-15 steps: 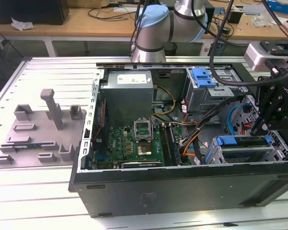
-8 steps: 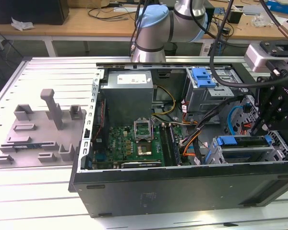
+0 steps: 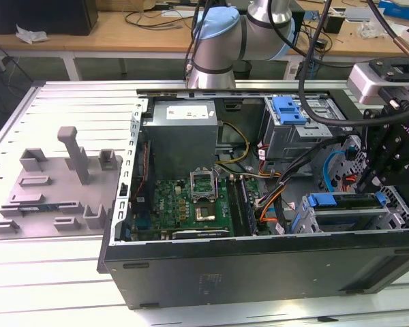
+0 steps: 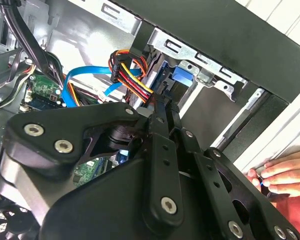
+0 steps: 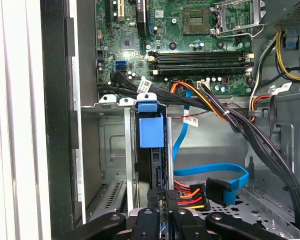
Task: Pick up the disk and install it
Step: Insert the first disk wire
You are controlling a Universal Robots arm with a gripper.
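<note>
The disk (image 5: 157, 167) stands edge-on inside the lower drive cage (image 5: 112, 145), with its blue carrier tab (image 5: 150, 131) at the end of the cage nearest the motherboard (image 5: 190, 30); the gripper (image 4: 163, 100) is at the cage's opposite end, its jaws drawn together with barely a slit between them, tips at the disk's edge; whether they nip a lip of the carrier cannot be told. A power plug (image 5: 190, 192) on red, yellow and orange wires and a blue data cable (image 5: 210, 172) lie just beside the cage; a person's hand (image 4: 276, 172) rests outside the case wall beyond it. The disk is likely dense, rigid, smooth-faced and sensitive to knocks; its plastic carrier probably flexes, so the firmest hold seems to be across the long metal sides.
</note>
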